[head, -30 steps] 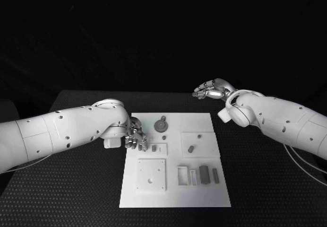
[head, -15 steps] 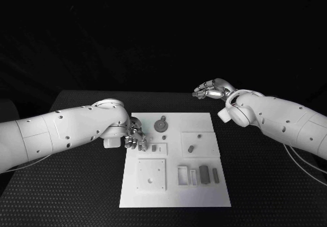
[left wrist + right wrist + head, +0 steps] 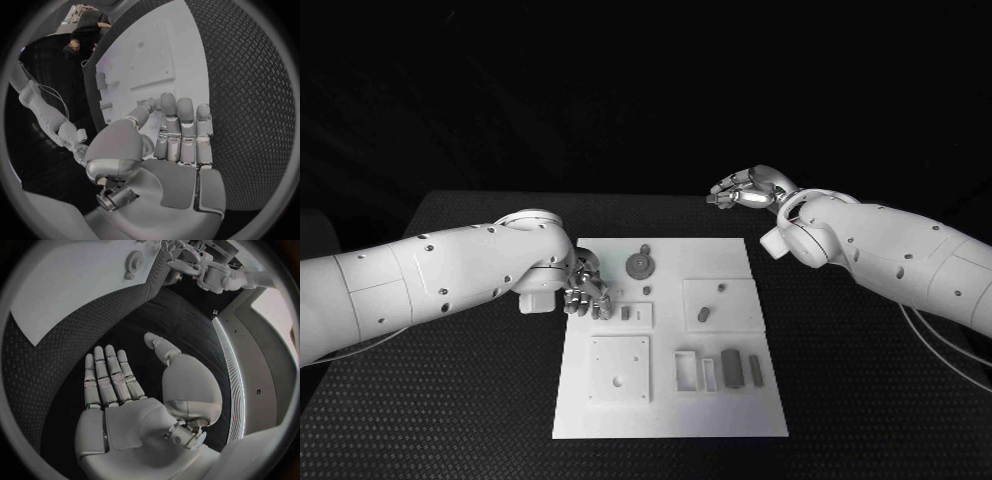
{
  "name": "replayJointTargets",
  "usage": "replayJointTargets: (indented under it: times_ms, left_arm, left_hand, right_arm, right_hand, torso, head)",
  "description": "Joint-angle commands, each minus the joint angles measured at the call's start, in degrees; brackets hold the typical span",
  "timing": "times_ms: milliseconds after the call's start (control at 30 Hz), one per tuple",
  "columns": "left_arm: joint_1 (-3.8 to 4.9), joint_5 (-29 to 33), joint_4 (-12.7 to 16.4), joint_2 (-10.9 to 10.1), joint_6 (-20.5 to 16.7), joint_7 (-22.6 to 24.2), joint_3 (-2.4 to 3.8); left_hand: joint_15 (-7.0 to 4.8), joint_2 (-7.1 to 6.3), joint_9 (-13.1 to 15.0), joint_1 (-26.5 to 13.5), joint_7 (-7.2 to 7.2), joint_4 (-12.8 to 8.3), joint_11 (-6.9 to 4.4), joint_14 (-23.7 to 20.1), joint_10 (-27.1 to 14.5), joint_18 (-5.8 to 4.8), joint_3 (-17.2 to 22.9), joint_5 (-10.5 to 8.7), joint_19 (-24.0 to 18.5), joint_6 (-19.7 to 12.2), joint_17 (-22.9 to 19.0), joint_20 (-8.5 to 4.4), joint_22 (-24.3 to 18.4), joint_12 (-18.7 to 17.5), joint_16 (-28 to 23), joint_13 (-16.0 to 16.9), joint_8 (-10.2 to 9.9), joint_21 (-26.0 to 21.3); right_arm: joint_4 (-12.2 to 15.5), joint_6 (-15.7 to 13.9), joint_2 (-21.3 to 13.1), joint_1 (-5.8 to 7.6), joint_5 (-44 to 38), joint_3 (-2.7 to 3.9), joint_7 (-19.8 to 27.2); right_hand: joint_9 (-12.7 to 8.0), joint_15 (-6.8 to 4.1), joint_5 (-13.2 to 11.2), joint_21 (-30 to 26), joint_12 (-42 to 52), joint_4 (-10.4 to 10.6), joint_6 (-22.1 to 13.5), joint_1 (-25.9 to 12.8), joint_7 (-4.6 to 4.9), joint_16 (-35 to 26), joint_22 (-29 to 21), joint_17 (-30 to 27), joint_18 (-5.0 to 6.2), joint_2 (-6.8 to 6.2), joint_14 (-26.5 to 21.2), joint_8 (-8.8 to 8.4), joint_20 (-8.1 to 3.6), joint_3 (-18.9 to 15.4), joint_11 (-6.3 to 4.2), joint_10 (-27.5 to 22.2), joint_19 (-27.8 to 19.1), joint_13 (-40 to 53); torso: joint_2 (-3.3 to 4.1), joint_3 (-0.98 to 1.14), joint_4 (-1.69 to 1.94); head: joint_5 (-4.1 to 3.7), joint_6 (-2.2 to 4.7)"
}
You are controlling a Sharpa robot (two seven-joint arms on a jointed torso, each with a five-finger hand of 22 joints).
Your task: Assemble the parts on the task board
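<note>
Black, finely dimpled matting covers the surface (image 3: 459, 400), and the room behind it is dark. At its middle lies the task board (image 3: 672, 415), a flat white rectangular plate with crisp straight edges, its long sides running away from the robot. Raised square panels and shallow recesses break up its face. A round, toothed grey part (image 3: 640, 264) with a short stem sits near the far edge. Small oblong grey parts (image 3: 705, 315) rest on a square panel right of centre. Nearer the robot, a white open rectangular frame (image 3: 687, 370) lies beside two dark upright bars (image 3: 731, 366), and a plain square plate (image 3: 620, 369) with small holes lies to their left.

The left hand (image 3: 586, 295), silver and segmented, hovers at the board's left edge with its fingers (image 3: 184, 130) curled toward the thumb, side by side and holding a small part; the wrist view shows them above the white plate where it meets the matting.

The right hand (image 3: 747, 190) is raised beyond the board's far right corner, well apart from it, palm open, its fingers (image 3: 106, 377) extended and empty. Wide strips of bare matting flank the board on both sides.
</note>
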Motion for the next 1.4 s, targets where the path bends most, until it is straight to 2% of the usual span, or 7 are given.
replayJointTargets:
  times_ms: [33, 433, 567, 800, 1033, 1233, 1400]
  left_arm:
    - [-0.25, -0.1, 0.03, 0.29, 0.67, 0.3, -0.07]
    - [-0.71, -2.13, -0.46, 0.78, -1.56, -0.45, -0.07]
    - [-0.84, -2.59, -0.87, 1.15, -2.81, -0.47, -0.07]
    - [-0.89, -2.91, -1.05, 1.5, -1.11, -0.79, -0.07]
    - [-1.24, -2.92, -1.27, 1.93, -0.4, -1.07, -0.06]
    - [-1.29, -3.67, -0.89, 1.52, -1.25, -0.99, -0.06]
    - [-1.31, -4.21, -0.63, 1.24, -3.12, -1.02, -0.06]
  left_hand:
    - [-0.06, 0.61, 0.06, 0.91, -0.28, -2.74, -1.71, 0.28, 1.84, 0.12, 3.04, 0.29, 0.44, 0.3, 0.0, -5.55, 1.2, 0.07, 0.28, 0.1, 0.13, 0.2]
    - [-0.11, 1.01, 0.25, 0.01, -0.25, -1.83, -1.71, 0.39, 1.84, 0.11, 3.19, 0.05, 0.61, 0.22, -0.03, -5.54, 1.14, 0.03, 0.22, 0.11, -0.05, 0.29]
    - [-0.22, 1.26, 0.43, -0.81, -0.24, -0.9, -1.72, 0.44, 1.81, 0.12, 3.27, -1.39, 0.7, 0.1, -0.07, -5.61, 1.12, 0.02, 0.15, 0.17, -0.25, 0.36]
    - [-0.3, 1.52, 0.57, -1.36, -0.27, -0.28, -1.75, 0.53, 1.87, 0.11, 3.29, -1.53, 0.74, 0.14, -0.06, -5.64, 1.11, 0.08, 0.16, 0.23, -0.28, 0.37]
    - [-0.35, 1.08, 0.71, -1.29, -0.29, -0.61, -1.73, 0.48, 1.88, 0.14, 3.38, -1.11, 0.65, 0.21, -0.05, -5.71, 1.14, 0.12, 0.14, 0.28, -0.27, 0.38]
    - [-0.38, -0.19, 0.82, -1.33, -0.23, -0.98, -1.66, 0.38, 1.8, 0.08, 3.35, -0.69, 0.62, 0.13, -0.06, -5.74, 1.15, 0.09, 0.07, 0.3, -0.41, 0.44]
    - [-0.44, -3.76, 0.57, -3.43, 0.05, 0.15, -1.45, 0.16, 1.46, 0.07, 1.68, -1.47, 0.67, -0.81, -0.13, -5.73, 1.08, -0.15, -0.16, 0.27, -1.29, 0.47]
  right_arm:
    - [0.08, 0.73, 0.05, -0.02, 0.02, 0.01, 0.55]
    - [0.1, 0.77, 0.0, -0.02, 0.04, 0.01, 0.55]
    - [0.11, 0.75, -0.03, -0.02, 0.04, 0.01, 0.56]
    - [0.15, 0.79, -0.05, -0.02, 0.04, 0.01, 0.6]
    - [0.28, 0.79, -0.11, -0.02, 0.05, 0.01, 0.59]
    - [0.21, 0.73, -0.22, -0.02, 0.05, 0.01, 0.59]
    - [0.28, 0.73, -0.23, -0.02, 0.07, 0.01, 0.6]
  right_hand:
    - [-0.06, 0.25, 0.36, -0.29, -0.27, 0.22, -0.41, -0.32, 0.98, -0.29, 0.06, -0.07, -1.17, 0.37, -0.13, 0.3, -0.07, -0.14, 0.03, 0.43, -0.21, 0.07]
    - [-0.07, 0.25, 0.36, -0.29, -0.27, 0.23, -0.41, -0.33, 0.98, -0.29, 0.06, -0.07, -1.18, 0.37, -0.13, 0.32, -0.07, -0.14, 0.03, 0.44, -0.21, 0.07]
    - [-0.08, 0.25, 0.36, -0.28, -0.27, 0.23, -0.41, -0.33, 0.98, -0.29, 0.06, -0.07, -1.18, 0.37, -0.14, 0.32, -0.07, -0.14, 0.02, 0.44, -0.21, 0.08]
    - [-0.08, 0.25, 0.37, -0.29, -0.28, 0.22, -0.42, -0.31, 0.98, -0.29, 0.07, -0.08, -1.18, 0.37, -0.14, 0.33, -0.07, -0.14, 0.02, 0.44, -0.22, 0.08]
    - [-0.09, 0.25, 0.37, -0.29, -0.28, 0.2, -0.42, -0.29, 0.98, -0.3, 0.07, -0.08, -1.19, 0.37, -0.15, 0.34, -0.08, -0.13, 0.02, 0.44, -0.23, 0.08]
    - [-0.1, 0.25, 0.37, -0.29, -0.29, 0.2, -0.43, -0.29, 0.98, -0.3, 0.07, -0.08, -1.19, 0.36, -0.16, 0.35, -0.08, -0.13, 0.02, 0.44, -0.24, 0.08]
    - [-0.11, 0.26, 0.37, -0.29, -0.3, 0.19, -0.45, -0.29, 0.99, -0.31, 0.07, -0.08, -1.2, 0.32, -0.17, 0.35, -0.08, -0.14, 0.03, 0.43, -0.24, 0.07]
  torso:
    - [0.03, -0.01, 0.05]
    - [0.01, -0.02, 0.0]
    - [0.0, -0.05, 0.04]
    - [-0.04, -0.02, 0.03]
    - [0.0, 0.0, 0.02]
    - [0.0, -0.02, 0.02]
    - [-0.01, -0.01, 0.08]
  head:
    - [-0.03, -0.02]
    - [-0.13, 0.04]
    - [-0.09, 0.03]
    - [-0.17, 0.03]
    - [-0.28, -0.01]
    - [-0.29, -0.01]
    - [-0.4, 0.03]
